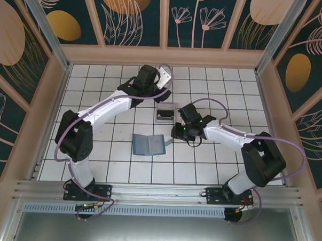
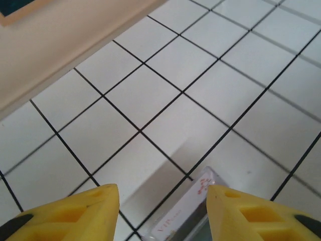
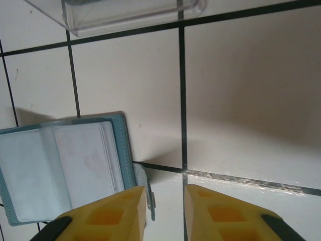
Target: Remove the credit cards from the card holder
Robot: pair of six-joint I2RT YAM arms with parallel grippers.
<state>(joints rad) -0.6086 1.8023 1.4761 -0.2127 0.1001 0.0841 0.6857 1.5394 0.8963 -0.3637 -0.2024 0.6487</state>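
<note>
Item 1. Card holder (image 1: 148,144): teal outside, greyer blue inside. Lies open and flat on the tabletop (image 1: 212,165), in the middle between the two arms and nearer their bases than the box. Shows pale pocket pages in the right wrist view; cannot tell from them whether cards sit inside.

Item 2. Clear plastic box (image 1: 165,113): stands on the white tiles beyond the card holder, apart from it.

Item 3. Credit card (image 2: 175,218): pale, with red marks and small lettering. Lies inside the clear box, seen through its wall in the left wrist view.

Item 4. Left gripper (image 2: 161,196): hovers over the far end of the box. Jaws wide, yellow fingers well apart, nothing between them but the box end below.

Item 5. Right gripper (image 3: 164,196): hangs just beside the right edge of the card holder, next to its small clasp tab. Jaws narrow, a slim gap, holding nothing.
</note>
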